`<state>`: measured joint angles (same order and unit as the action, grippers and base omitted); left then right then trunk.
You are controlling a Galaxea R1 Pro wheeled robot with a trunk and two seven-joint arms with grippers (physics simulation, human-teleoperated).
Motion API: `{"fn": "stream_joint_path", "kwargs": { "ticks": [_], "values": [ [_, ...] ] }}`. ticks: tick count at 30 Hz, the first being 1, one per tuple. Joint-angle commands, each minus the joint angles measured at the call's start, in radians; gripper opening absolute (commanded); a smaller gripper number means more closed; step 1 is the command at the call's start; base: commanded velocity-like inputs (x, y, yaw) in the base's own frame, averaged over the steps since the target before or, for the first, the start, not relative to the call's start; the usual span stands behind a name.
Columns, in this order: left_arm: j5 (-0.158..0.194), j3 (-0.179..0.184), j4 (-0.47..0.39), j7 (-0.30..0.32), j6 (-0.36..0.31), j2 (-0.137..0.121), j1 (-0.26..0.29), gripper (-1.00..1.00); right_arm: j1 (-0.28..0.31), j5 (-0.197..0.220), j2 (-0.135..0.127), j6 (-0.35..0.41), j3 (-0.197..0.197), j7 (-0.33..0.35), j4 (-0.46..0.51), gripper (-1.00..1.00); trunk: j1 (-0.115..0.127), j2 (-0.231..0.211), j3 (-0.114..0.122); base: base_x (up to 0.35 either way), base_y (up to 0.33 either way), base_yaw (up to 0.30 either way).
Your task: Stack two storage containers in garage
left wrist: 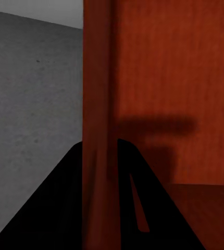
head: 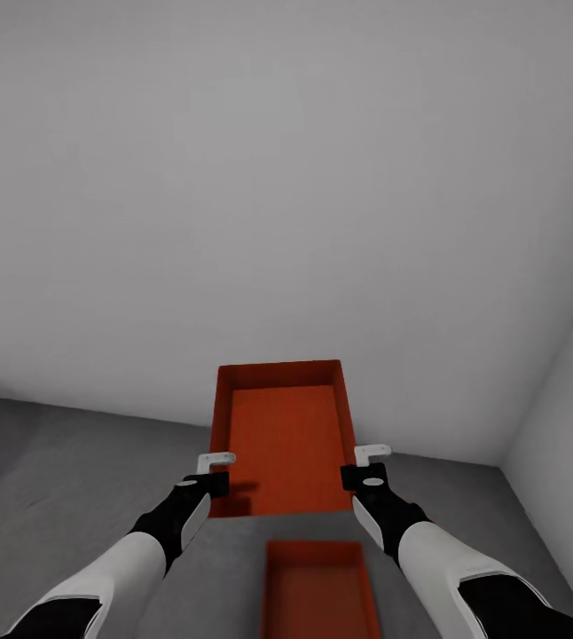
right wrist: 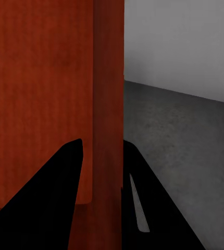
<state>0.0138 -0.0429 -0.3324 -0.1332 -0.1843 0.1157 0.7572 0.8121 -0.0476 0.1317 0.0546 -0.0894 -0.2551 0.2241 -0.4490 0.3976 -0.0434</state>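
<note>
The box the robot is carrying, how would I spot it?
Look at the pale grey wall over the dark concrete floor. In front of it, the left claw and right claw pinch the side walls of an orange box. Unlike the other orange box resting closer to the robot, it's held between both.

A second red-orange rectangular storage container [head: 322, 590], low in the head view, is cut off by the picture's bottom edge. The near end of the held red-orange container [head: 285, 435] is in plain view. Both white-and-black arms run out of the bottom corners.
</note>
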Motion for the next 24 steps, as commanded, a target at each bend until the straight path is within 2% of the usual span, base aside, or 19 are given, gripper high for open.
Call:
{"fn": "stream_joint_path", "kwargs": {
  "ticks": [1,11,18,24],
  "values": [
    [-0.003,0.011,-0.005,-0.005,0.017,-0.033,0.001,-1.0,0.001,0.012,-0.007,0.005,-0.003,-0.003,-0.003,-1.0,-0.001,0.002,-0.002,0.194,-0.23,0.0],
    [-0.006,0.013,-0.006,-0.005,0.021,-0.033,0.001,-1.0,0.001,0.012,-0.007,0.005,-0.003,-0.003,-0.003,-1.0,-0.001,0.002,-0.002,0.178,-0.17,0.0],
    [-0.007,0.013,-0.009,-0.011,0.02,-0.033,0.001,-1.0,0.001,0.012,-0.007,0.005,-0.003,-0.003,-0.003,-1.0,-0.001,0.002,-0.002,0.022,-0.017,0.0],
    [-0.006,0.012,-0.008,-0.011,0.02,-0.033,0.001,-1.0,0.001,0.012,-0.007,0.005,-0.003,-0.003,-0.003,-1.0,-0.001,0.002,-0.002,0.001,-0.21,0.0]
  ]
}}
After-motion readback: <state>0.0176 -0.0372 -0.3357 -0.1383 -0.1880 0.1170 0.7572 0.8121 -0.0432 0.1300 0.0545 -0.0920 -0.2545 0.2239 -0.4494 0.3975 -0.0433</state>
